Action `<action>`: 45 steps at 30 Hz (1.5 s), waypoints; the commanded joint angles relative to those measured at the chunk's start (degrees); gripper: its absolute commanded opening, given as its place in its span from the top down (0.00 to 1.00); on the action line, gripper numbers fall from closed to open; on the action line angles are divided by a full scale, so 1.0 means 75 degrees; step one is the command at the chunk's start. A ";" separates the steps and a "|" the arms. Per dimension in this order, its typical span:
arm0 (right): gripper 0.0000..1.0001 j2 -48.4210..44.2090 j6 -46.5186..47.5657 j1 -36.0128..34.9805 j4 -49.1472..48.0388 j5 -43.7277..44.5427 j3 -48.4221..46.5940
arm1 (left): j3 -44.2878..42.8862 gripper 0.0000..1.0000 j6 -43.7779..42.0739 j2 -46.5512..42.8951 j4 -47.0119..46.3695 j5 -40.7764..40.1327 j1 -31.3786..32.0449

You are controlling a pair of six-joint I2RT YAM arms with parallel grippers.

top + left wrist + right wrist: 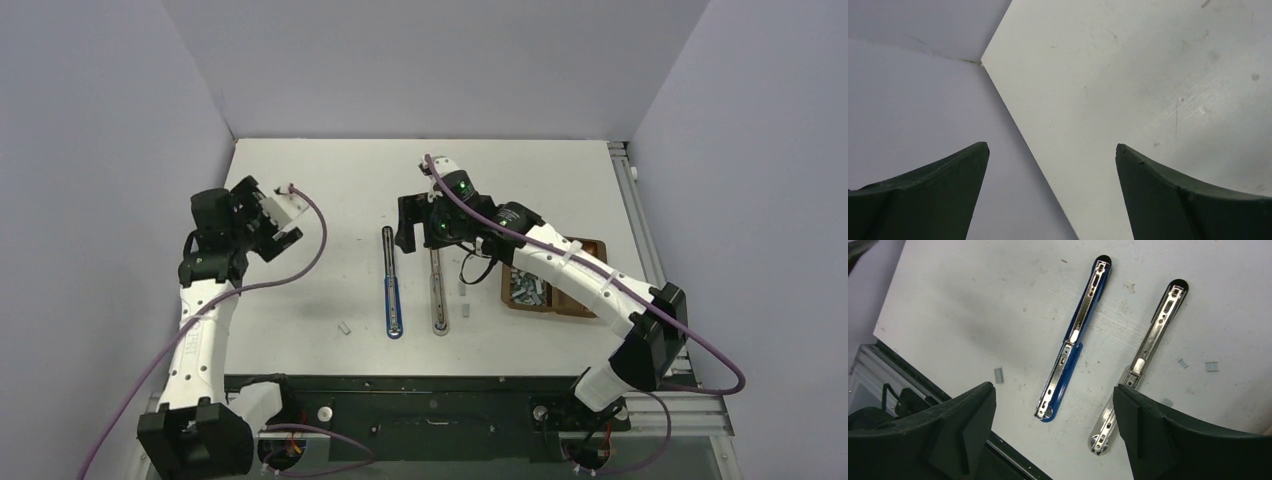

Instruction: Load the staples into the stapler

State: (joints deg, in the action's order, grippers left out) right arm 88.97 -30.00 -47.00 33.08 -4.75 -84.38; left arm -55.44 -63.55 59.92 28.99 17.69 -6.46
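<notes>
Two staplers lie opened flat mid-table: a blue one (pixel 393 288) and a silver one (pixel 438 292). In the right wrist view the blue stapler (pixel 1075 337) and the silver stapler (pixel 1143 355) show their metal channels face up. The staples (pixel 527 288) are a pile in a brown tray (pixel 590 247) at the right. My right gripper (pixel 410 225) hovers open and empty over the staplers' far ends, and in its own view (pixel 1054 390) the jaws stand wide apart. My left gripper (pixel 292 218) is open and empty at the far left, above bare table in its own view (pixel 1052 146).
Loose staple strips lie on the table: one left of the blue stapler (pixel 343 326) (pixel 998 375), others right of the silver stapler (pixel 467 310) (pixel 1212 366). The left wall and table corner (pixel 981 62) are close to the left gripper. The black front rail (pixel 430 385) runs along the near edge.
</notes>
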 commanded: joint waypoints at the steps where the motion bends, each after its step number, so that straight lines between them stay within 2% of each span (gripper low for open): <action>1: 0.13 0.0161 0.0531 0.0247 -0.0507 0.0357 0.0220 | -0.0353 0.04 0.4841 0.0054 -0.1782 -0.0725 -0.0381; 2: 0.13 0.0205 0.0442 0.0212 -0.0479 0.0538 0.0220 | -0.0436 0.04 0.5415 0.0100 -0.1722 -0.0825 -0.0473; 3: 0.13 0.0257 0.0354 0.0032 -0.0352 0.1282 0.0128 | -0.0588 0.04 0.5921 0.0164 -0.1565 -0.0888 -0.0564; 6: 0.12 0.0880 0.0576 -0.1531 0.0776 0.4474 -0.0818 | -0.1146 0.04 0.6960 0.0458 -0.0740 -0.0824 -0.0786; 7: 0.14 0.1114 0.0544 -0.1878 0.1026 0.5154 -0.1023 | -0.1268 0.04 0.7229 0.0567 -0.0453 -0.0704 -0.0862; 9: 0.25 0.1387 0.0351 -0.2200 0.1209 0.5765 -0.1101 | -0.1438 0.04 0.7588 0.0734 0.0003 -0.0155 -0.1090; 11: 0.28 0.1409 0.0039 -0.2139 0.1007 0.5490 -0.0893 | -0.1477 0.04 0.7921 0.0809 0.0209 0.0274 -0.1324; 13: 0.30 0.1439 -0.0085 -0.1869 0.0774 0.4618 -0.0695 | -0.1401 0.04 0.8254 0.0758 0.0244 0.0624 -0.1583; 15: 0.10 0.1349 -0.0085 -0.2037 0.0422 0.4425 -0.0511 | -0.1270 0.04 0.8422 0.0650 0.0224 0.0910 -0.1749; 18: 0.09 0.1709 -0.0009 -0.2588 0.0386 0.4728 -0.0669 | -0.1106 0.04 0.8426 0.0483 0.0286 0.1044 -0.1810; 21: 0.21 0.2231 0.0102 -0.2829 0.0155 0.4154 -0.0819 | -0.1057 0.04 0.8426 0.0463 0.0445 0.1045 -0.1812; 28: 0.34 0.3326 0.0282 -0.3272 -0.0657 0.2967 -0.1269 | -0.0949 0.04 0.8426 0.0521 0.0591 0.1069 -0.1826; 35: 0.39 0.4454 0.0452 -0.3317 -0.0884 0.1792 -0.1964 | -0.0802 0.04 0.8412 0.0427 0.0528 0.0825 -0.1824; 45: 0.43 0.5162 0.0524 -0.3206 -0.0799 0.1344 -0.2461 | -0.0818 0.04 0.8093 0.0517 0.0645 0.0608 -0.1822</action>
State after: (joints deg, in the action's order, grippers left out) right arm 126.69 -26.30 -71.72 28.21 7.03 -99.66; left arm -61.41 -2.15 64.69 33.76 23.33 -19.73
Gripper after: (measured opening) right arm 0.585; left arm 0.963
